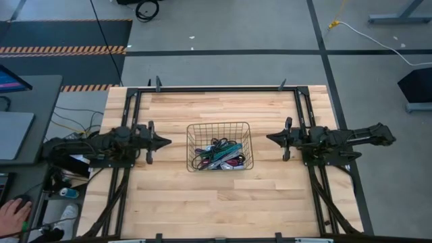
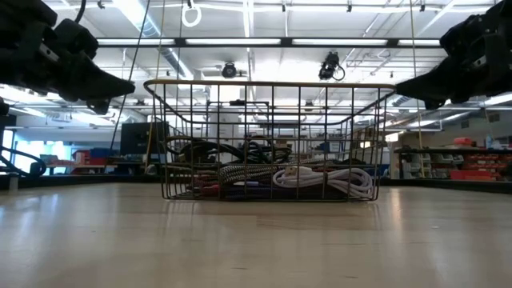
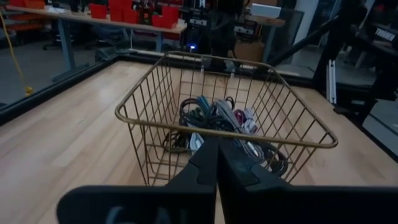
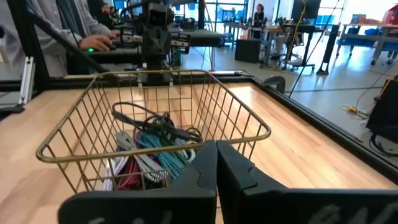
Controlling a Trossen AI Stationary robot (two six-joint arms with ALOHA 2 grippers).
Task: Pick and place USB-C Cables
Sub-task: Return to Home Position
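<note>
Several coiled cable bundles [image 1: 217, 155] in black, teal, magenta and white lie piled on the floor of a wire-mesh basket [image 1: 192, 128] at the table's middle. The pile also shows in the left wrist view [image 3: 217, 118], the right wrist view [image 4: 152, 146] and the low view [image 2: 320, 178]. My left gripper [image 1: 167, 142] hovers shut, left of the basket and pointing at it, fingertips together [image 3: 217, 146]. My right gripper [image 1: 268, 138] hovers shut on the basket's right, pointing at it [image 4: 216, 149]. Both float above the table in the low view, left [image 2: 128, 84] and right [image 2: 400, 82].
The basket stands on the wooden table top [image 1: 223, 202], with bare wood on its near and far sides. A dark frame rail [image 1: 216, 88] runs along the far edge. A person's hand [image 1: 12, 214] rests at a desk left of the table.
</note>
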